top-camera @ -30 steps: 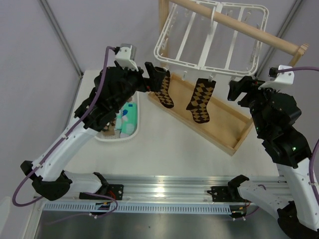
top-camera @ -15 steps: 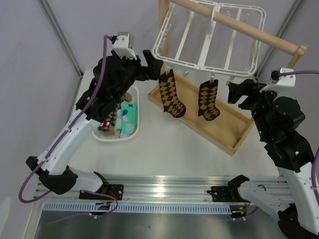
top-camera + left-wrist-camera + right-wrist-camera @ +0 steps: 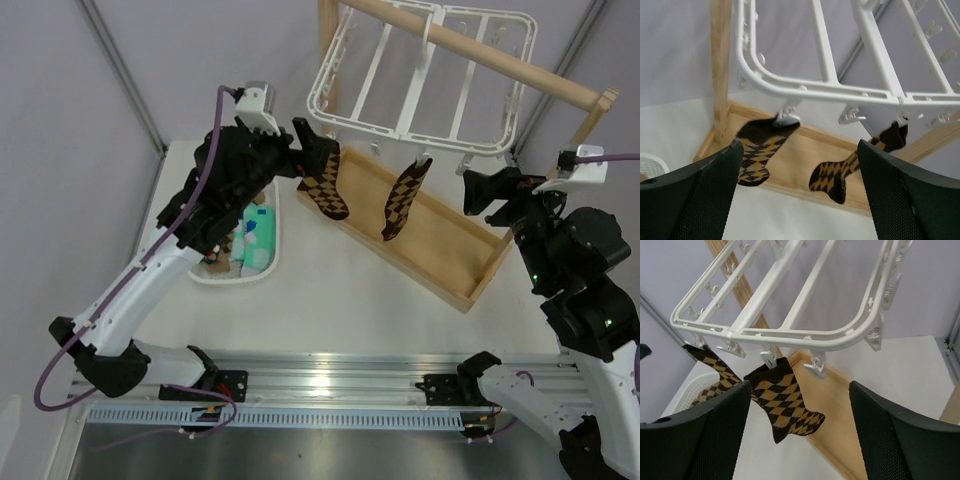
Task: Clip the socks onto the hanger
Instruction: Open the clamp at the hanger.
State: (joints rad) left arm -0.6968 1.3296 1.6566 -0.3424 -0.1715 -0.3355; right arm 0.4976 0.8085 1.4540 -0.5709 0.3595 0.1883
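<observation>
Socks (image 3: 326, 185), two argyle, hang clipped under the hanger (image 3: 400, 133) near rail, upper centre of the overhead view; left claw (image 3: 313, 143) and right claw (image 3: 478, 193) flank them, both spread wide, empty.

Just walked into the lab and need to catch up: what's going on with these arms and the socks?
Two argyle socks hang clipped to the white hanger. The left tool is open close to one of them, and the right tool is open near the hanger's other end; neither holds anything. More socks lie in the white basket.
</observation>
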